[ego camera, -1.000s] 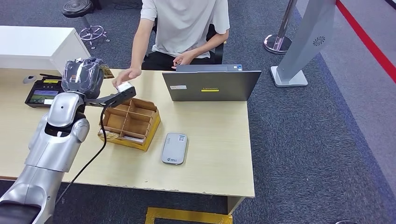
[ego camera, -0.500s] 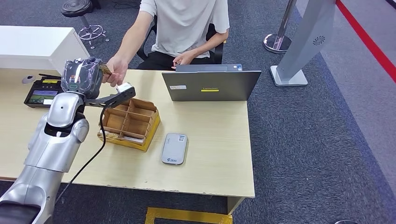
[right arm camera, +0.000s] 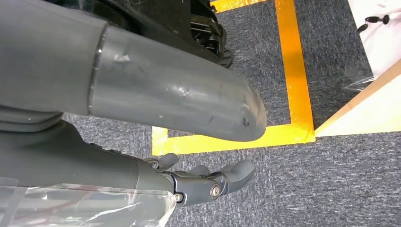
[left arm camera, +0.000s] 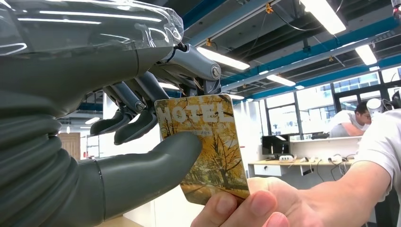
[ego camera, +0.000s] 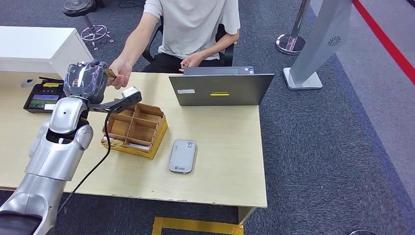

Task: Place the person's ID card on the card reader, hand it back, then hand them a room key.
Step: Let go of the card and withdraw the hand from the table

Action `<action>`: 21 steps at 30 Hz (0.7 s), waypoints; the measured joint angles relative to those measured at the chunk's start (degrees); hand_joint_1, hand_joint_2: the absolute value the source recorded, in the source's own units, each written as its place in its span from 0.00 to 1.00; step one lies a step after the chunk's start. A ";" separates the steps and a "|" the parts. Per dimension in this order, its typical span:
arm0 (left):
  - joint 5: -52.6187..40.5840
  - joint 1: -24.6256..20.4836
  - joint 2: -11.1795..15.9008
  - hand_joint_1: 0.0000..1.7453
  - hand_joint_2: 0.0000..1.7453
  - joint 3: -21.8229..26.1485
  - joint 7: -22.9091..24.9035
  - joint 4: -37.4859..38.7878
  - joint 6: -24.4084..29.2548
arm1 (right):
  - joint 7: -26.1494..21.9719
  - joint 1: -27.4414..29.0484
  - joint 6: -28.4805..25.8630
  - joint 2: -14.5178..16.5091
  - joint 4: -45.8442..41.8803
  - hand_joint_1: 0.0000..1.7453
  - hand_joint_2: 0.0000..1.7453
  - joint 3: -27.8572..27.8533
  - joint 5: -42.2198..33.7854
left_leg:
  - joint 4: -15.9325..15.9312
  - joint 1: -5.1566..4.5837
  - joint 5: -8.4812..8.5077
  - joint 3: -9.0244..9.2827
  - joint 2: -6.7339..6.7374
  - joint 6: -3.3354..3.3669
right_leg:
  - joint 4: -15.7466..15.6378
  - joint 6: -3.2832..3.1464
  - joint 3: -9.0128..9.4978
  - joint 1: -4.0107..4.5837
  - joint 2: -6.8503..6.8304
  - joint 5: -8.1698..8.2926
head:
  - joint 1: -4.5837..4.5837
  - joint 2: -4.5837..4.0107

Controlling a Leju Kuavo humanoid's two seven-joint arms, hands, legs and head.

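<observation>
My left hand (ego camera: 85, 81) is raised above the far left of the desk and pinches the room key card (ego camera: 109, 73) between thumb and fingers. In the left wrist view the yellow card (left arm camera: 205, 142) reads HOTEL and shows autumn trees; my thumb (left arm camera: 156, 161) presses on its face. The person's hand (ego camera: 121, 73) has reached across and grips the card's free end with its fingertips (left arm camera: 250, 208). The grey card reader (ego camera: 183, 155) lies flat near the desk's front. My right hand (right arm camera: 208, 182) hangs over the carpet, fingers apart and holding nothing.
A wooden divided box (ego camera: 137, 128) sits beside my left arm, with a grey laptop (ego camera: 220, 89) behind it. A black terminal (ego camera: 43, 98) stands at the far left of the desk (ego camera: 225, 161). The seated person (ego camera: 193, 24) faces me. A metal stand (ego camera: 318, 44) is to the right.
The person's hand rose from the desk top to the card in my left hand and now grips it. My left arm has stayed in place.
</observation>
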 joint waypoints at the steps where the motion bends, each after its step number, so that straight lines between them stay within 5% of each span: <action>1: 0.01 0.02 0.00 1.00 1.00 0.00 0.01 0.00 0.00 | 0.01 0.00 0.01 0.00 0.00 0.00 0.00 0.00 0.00 | 0.00 0.00 0.00 -0.01 0.00 0.00 | 0.00 0.00 -0.01 0.00 0.00 0.00 | 0.00 0.00; 19: 0.02 0.14 0.04 1.00 1.00 0.00 0.00 0.00 0.00 | 0.00 -0.01 0.01 0.00 0.00 0.00 0.00 0.00 0.00 | 0.00 0.00 -0.03 -0.07 0.07 -0.03 | 0.00 0.00 -0.09 0.00 0.09 0.00 | 0.00 0.00; 21: 0.02 0.16 0.04 0.50 1.00 0.00 0.00 0.00 0.01 | -0.01 -0.01 0.01 0.00 0.00 0.00 0.00 0.00 0.00 | 0.00 0.00 -0.04 -0.07 0.09 -0.04 | 0.00 0.00 -0.10 0.00 0.11 0.00 | 0.00 0.00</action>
